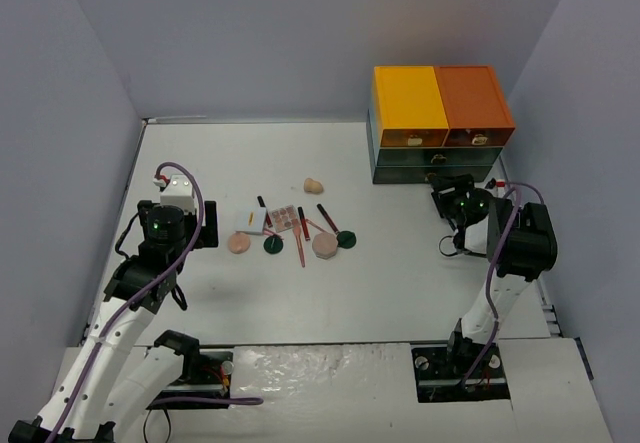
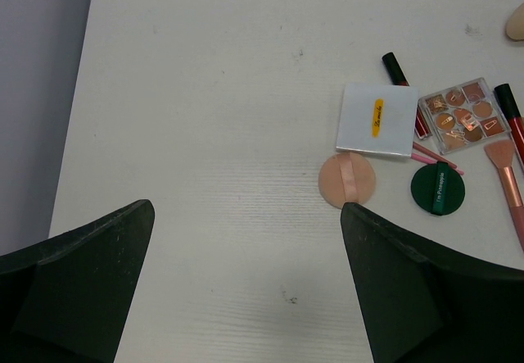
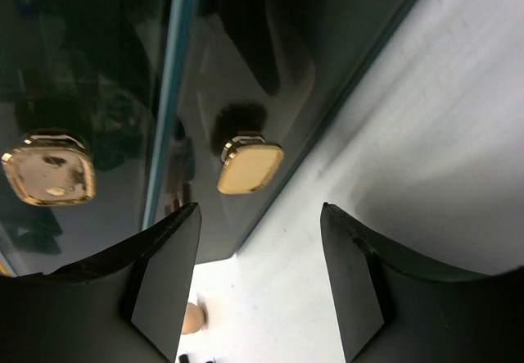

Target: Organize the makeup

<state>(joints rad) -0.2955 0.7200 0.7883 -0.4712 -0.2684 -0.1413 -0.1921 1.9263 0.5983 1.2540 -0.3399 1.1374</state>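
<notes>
Two grippers hold nothing: at frame left your left gripper [image 2: 246,207] gapes fully wide above the table [image 2: 205,93]. Mid-frame, well apart from both, the makeup [image 1: 290,228] lies scattered, sponge [image 1: 313,185] uppermost. At right your right gripper [image 3: 260,209] stands partly open, facing a gold knob [image 3: 250,166] on the drawer unit [image 1: 440,123], not touching.

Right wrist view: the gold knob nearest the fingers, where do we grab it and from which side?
Probably pinch the gold knob across two opposite edges of its squarish cap, coming head-on at the dark drawer front. The knob juts out from that flat front, and the open right gripper is lined up on it.
</notes>
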